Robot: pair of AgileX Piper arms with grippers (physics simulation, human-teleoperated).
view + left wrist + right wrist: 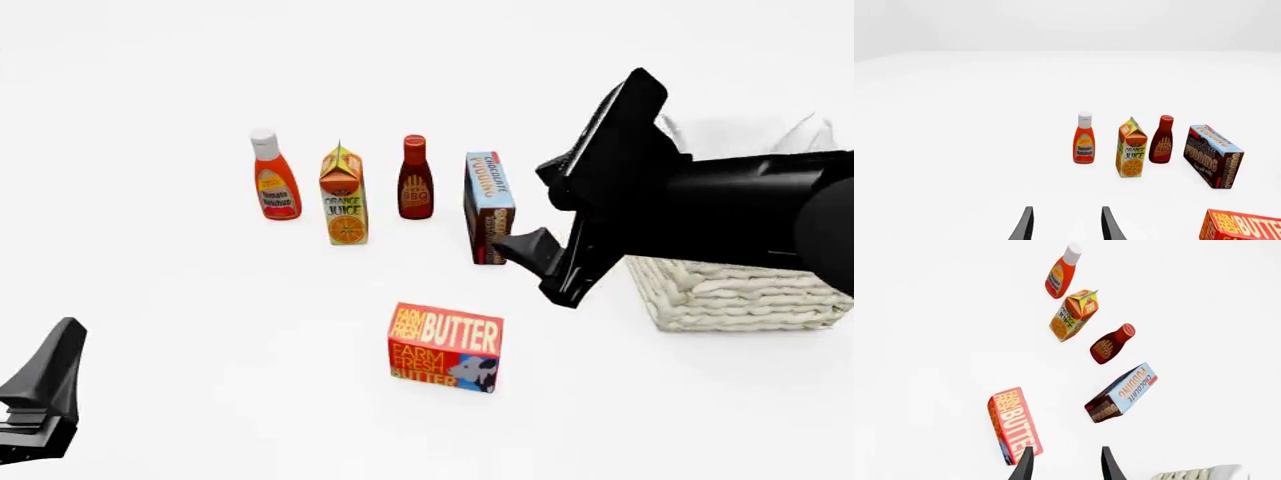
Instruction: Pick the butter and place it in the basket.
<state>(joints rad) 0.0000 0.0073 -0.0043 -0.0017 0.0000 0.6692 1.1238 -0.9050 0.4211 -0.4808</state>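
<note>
Butter, a small rectangular red-orange box with cream lettering and a blue corner bearing a cow, is seen standing free on the white table, touched by neither arm. In the front view it lies at about 7 o'clock from the right gripper and well apart from it, while the left gripper sits low at the table's near left, farther off. The right arm is therefore judged the nearer one. The box's long axis is seen running roughly 9 to 3 o'clock across the front view, broad printed face toward the camera. In the right wrist view the butter appears just beside one fingertip, offset from the gap rather than centred in it. Both grippers are shown with jaws parted and nothing held between them. The large square cream wicker basket with white cloth lining is placed at about 3 o'clock of the butter, partly hidden behind the right arm. A row of groceries stands behind, toward 12 o'clock: a red ketchup bottle, an orange juice carton, a dark BBQ sauce bottle and a brown-and-blue pudding box. A descent toward 7 o'clock, with the fingers straddling the short dimension, is judged to be required next
</note>
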